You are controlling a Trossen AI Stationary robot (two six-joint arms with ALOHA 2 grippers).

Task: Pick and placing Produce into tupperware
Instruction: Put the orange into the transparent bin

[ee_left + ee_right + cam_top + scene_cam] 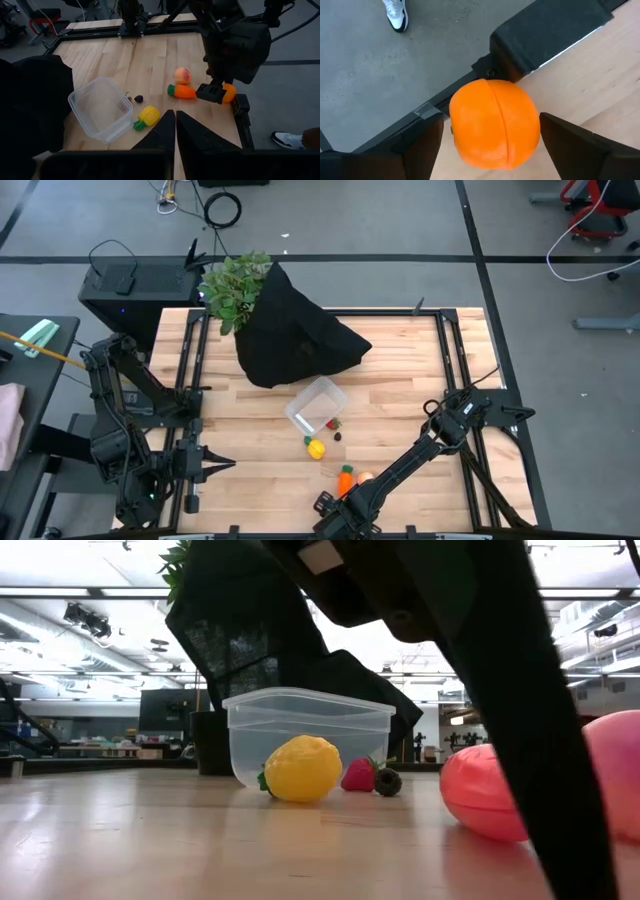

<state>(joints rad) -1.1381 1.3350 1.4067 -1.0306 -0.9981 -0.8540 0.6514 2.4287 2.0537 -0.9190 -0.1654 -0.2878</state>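
Note:
The clear tupperware [317, 405] stands open on the wooden table, also in the low view [305, 725]. A yellow piece [316, 447], a red berry [358, 775] and a dark berry [388, 781] lie just beside it. The carrot [182, 91] and a pink-red fruit [182, 75] lie nearer the near edge. My right gripper [491, 117] is open at the near edge, its fingers close on either side of the orange ball [495, 125]. My left gripper [175, 125] is shut and hovers at the table's left side [215, 463].
A black cloth heap [295, 335] with a leafy green plant [235, 285] fills the far middle of the table. Dark metal rails [455, 350] run along the left, right and far sides. A person's shoe [396, 15] shows on the floor past the near edge.

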